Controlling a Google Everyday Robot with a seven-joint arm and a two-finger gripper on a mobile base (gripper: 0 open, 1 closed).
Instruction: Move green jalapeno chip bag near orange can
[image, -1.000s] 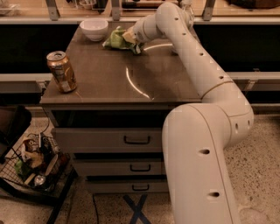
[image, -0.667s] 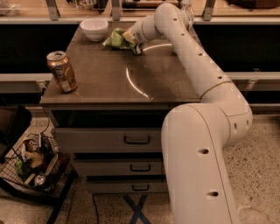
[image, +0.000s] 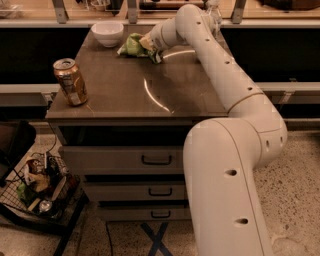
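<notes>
1. Judged to be at the grasping step: up against the green jalapeno chip bag (image: 131, 46), with no carry toward the orange can (image: 71, 82) begun yet.
2. Found at about 12 o'clock on the table (image: 125, 95), at the far edge: the gripper (image: 150, 47), set against the right end of the bag. Cannot tell whether clamped on the foil or only resting against it.
3. Lying crumpled on the top at 12 o'clock, that bag, just beside the white bowl (image: 108, 33) at 11 o'clock.
4. Standing upright at about 8 o'clock near the front-left corner, the can, well apart from the bag.
5. Next, probably: confirm a firm hold on the wrinkled foil, lift just clear of the top, then sweep from the bag toward 7 o'clock across the bare middle.
6. On arrival, set down just beside the can, on its 2 o'clock side, without touching it.
7. Worth minding: a light can so near the table edge, easily knocked over or off by bag or wrist; also slippery foil, liable to slide out in transit.
</notes>
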